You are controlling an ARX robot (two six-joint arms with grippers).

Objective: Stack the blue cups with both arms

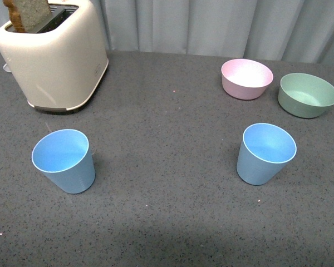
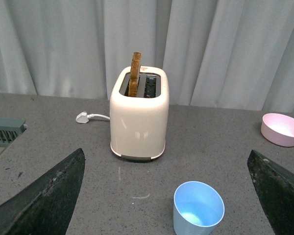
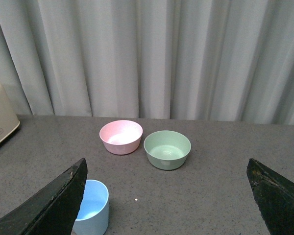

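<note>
Two light blue cups stand upright and apart on the grey table (image 1: pixel 167 133): the left cup (image 1: pixel 64 160) at the near left and the right cup (image 1: pixel 265 153) at the near right. Neither arm shows in the front view. In the left wrist view the left cup (image 2: pixel 198 209) sits between the wide-open black fingers (image 2: pixel 44 200) of my left gripper (image 2: pixel 171 196), nearer the right finger. In the right wrist view my right gripper (image 3: pixel 169 200) is open and empty, and the right cup (image 3: pixel 90 207) stands partly behind one finger (image 3: pixel 49 208).
A cream toaster (image 1: pixel 53 53) with a slice of bread (image 1: pixel 25 14) stands at the back left, its plug (image 2: pixel 82 117) lying on the table. A pink bowl (image 1: pixel 246 78) and a green bowl (image 1: pixel 307 95) sit at the back right. A grey curtain hangs behind.
</note>
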